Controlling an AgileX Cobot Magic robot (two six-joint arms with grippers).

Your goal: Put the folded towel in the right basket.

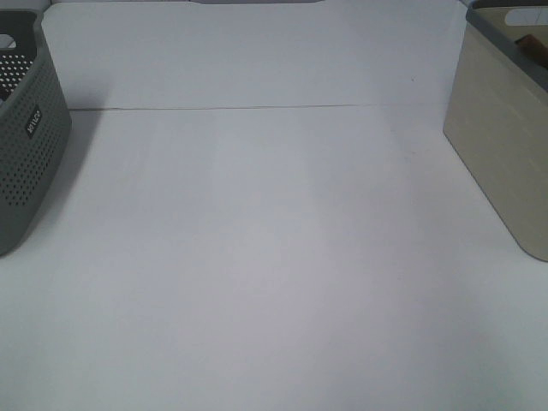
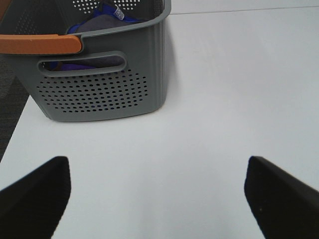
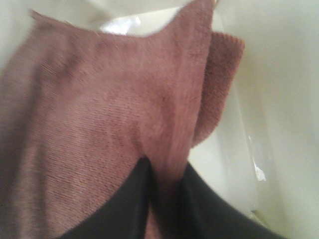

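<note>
The right tool (image 3: pixel 164 169) is pinching a reddish-brown towel (image 3: pixel 109 109) between its two black fingers (image 3: pixel 132 199), which are lying almost together with only a fold of the cloth between them. The towel is hanging in front of the wrist camera and filling most of that view, with one corner drooping behind the main sheet. Glossy cream walls are surrounding it, placing it inside the beige basket (image 3: pixel 279 99).

From the high camera, the beige basket (image 1: pixel 497 145) is standing at the right edge of the white surface (image 1: pixel 274 257), and a grey perforated basket (image 1: pixel 30 163) bearing a small dark label (image 1: pixel 32 120) is standing at the left edge, well apart from it. Neither arm is showing in this view.

The left tool (image 2: pixel 157 169) is hovering over the white surface with its fingers (image 2: pixel 40 189) spread wide and gripping nothing. Its camera is looking at the grey perforated basket (image 2: pixel 99 89), which is sitting upright near the surface's edge. An orange handle (image 2: pixel 37 44) is lying across the basket's rim, and a purple and blue cloth (image 2: pixel 99 22) is resting inside it, also showing through the cut-out grip in the wall.
</note>
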